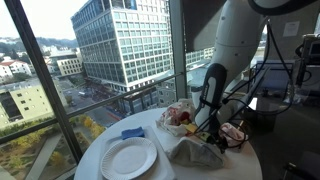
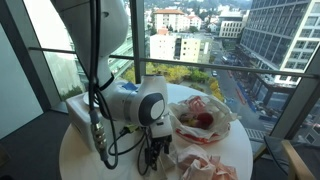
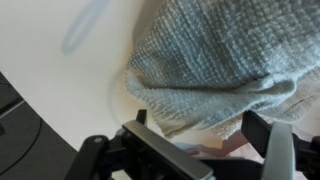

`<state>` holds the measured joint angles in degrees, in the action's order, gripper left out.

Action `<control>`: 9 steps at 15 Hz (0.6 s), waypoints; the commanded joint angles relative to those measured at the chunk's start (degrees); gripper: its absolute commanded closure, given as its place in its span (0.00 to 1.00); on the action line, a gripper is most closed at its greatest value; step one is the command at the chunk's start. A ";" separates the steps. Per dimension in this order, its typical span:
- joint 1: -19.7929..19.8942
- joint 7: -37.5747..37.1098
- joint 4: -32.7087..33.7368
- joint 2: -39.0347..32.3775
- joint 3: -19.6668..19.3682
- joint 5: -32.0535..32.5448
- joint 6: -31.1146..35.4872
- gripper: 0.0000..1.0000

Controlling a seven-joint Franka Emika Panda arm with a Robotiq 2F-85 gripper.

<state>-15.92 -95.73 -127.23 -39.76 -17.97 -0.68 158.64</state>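
Cloth (image 3: 215,60), grey-green and coarsely woven, bunched into a rolled fold across upper right of wrist view, just above gripper (image 3: 200,128) with fingers spread, grasping nothing.

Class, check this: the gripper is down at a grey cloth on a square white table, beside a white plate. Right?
Not quite: the table is round, not square, as both exterior views show. The rest holds: the gripper is down at the grey cloth, beside the white plate.
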 commanded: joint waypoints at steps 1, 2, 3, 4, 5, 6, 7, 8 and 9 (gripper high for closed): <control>1.17 -0.33 1.58 -0.58 2.63 -1.62 0.32 0.30; 0.45 -0.84 1.93 -0.81 2.29 -1.17 0.03 0.30; 0.44 -0.73 2.06 -0.69 2.52 -1.11 0.06 0.36; 0.07 -0.85 2.15 -0.67 2.22 -0.77 0.14 0.47; -0.15 -0.84 2.18 -0.54 2.04 -0.58 0.18 0.54; -0.42 -0.86 2.08 -0.35 1.72 -0.33 0.26 0.62; -0.72 -1.05 2.16 -0.42 1.31 -0.07 0.35 0.69; -0.76 -1.06 2.15 -0.40 1.22 -0.02 0.40 0.78; -0.69 -1.03 2.05 -0.27 1.23 -0.10 0.43 0.85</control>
<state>-15.81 -95.78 -125.63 -39.99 -15.91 -1.30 158.76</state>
